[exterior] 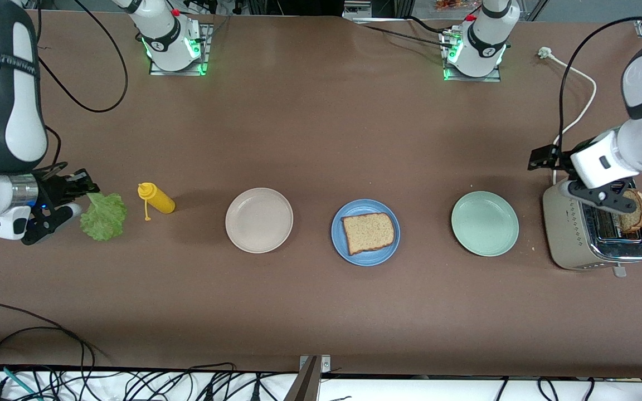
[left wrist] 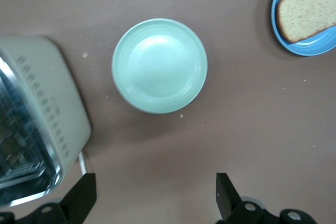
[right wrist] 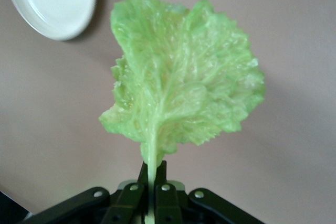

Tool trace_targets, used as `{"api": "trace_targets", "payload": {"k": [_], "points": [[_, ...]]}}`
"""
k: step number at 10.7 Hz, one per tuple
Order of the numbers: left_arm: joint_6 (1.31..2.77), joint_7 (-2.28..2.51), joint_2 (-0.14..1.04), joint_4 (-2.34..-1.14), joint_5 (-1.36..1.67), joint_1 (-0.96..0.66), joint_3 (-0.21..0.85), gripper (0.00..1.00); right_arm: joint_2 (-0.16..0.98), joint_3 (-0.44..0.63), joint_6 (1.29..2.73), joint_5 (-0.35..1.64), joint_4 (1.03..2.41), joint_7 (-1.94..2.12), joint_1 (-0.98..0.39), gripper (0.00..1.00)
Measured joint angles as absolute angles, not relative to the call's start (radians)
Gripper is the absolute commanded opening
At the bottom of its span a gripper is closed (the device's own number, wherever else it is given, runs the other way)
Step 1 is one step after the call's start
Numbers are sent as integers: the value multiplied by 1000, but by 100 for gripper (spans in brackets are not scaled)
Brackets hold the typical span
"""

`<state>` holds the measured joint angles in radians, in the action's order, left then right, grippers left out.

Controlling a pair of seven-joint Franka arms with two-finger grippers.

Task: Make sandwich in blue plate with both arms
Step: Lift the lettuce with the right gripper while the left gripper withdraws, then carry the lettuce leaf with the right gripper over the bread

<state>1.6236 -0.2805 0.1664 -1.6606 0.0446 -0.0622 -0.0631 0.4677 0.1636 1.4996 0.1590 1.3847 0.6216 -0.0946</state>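
1. The blue plate (exterior: 365, 232) sat mid-worktop between both tools, with one bread slice (exterior: 368, 232) already flat on it as the sandwich base.
2. The right tool (exterior: 78, 196) was clamped on the stem of the lettuce leaf (exterior: 103, 216), so the leaf hung free ahead of it, apparently ready to carry to the bread. The yellow squeeze bottle (exterior: 157, 199) and cream-white plate (exterior: 259, 220) lay between this tool and the blue plate.
3. The left tool (exterior: 617, 205) hovered with fingers spread wide over the toaster (exterior: 591, 234), gripping nothing; the second slice (exterior: 633, 211) stood in the slot beside it, the mint-green plate (exterior: 485, 223) close by.
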Motion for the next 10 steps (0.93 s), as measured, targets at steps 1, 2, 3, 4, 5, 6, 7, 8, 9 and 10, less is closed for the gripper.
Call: {"api": "trace_targets", "payload": {"k": [1, 2, 3, 4, 5, 6, 7, 8, 9, 10], "points": [[1595, -236, 142, -1661, 22, -61, -63, 100, 460, 112, 1492, 159, 1349, 545, -97, 0], [1569, -190, 120, -1661, 5, -61, -62, 100, 457, 59, 1491, 159, 1315, 468, -99, 0], [1545, -139, 102, -1661, -8, -61, -61, 100, 456, 7, 1492, 159, 1284, 379, -100, 0], [1520, -83, 89, -1661, -12, -61, -57, 100, 456, -48, 1517, 159, 1258, 287, -101, 0], [1502, -31, 77, -1661, -12, -61, -50, 100, 456, -105, 1562, 159, 1244, 195, -101, 0], [1487, 14, 66, -1661, -13, -59, -37, 100, 456, -160, 1621, 158, 1240, 113, -102, 0], [1474, 59, 57, -1657, -13, -56, -20, 100, 459, -210, 1685, 158, 1240, 56, -104, 0], [1461, 97, 50, -1647, -13, -54, -8, 100, 466, -249, 1738, 156, 1240, 20, -109, 0], [1442, 128, 45, -1632, -13, -53, -3, 100, 474, -275, 1783, 139, 1240, -5, -122, 0], [1426, 143, 44, -1614, -14, -52, -2, 100, 485, -301, 1817, 103, 1240, -17, -140, 0]]}}
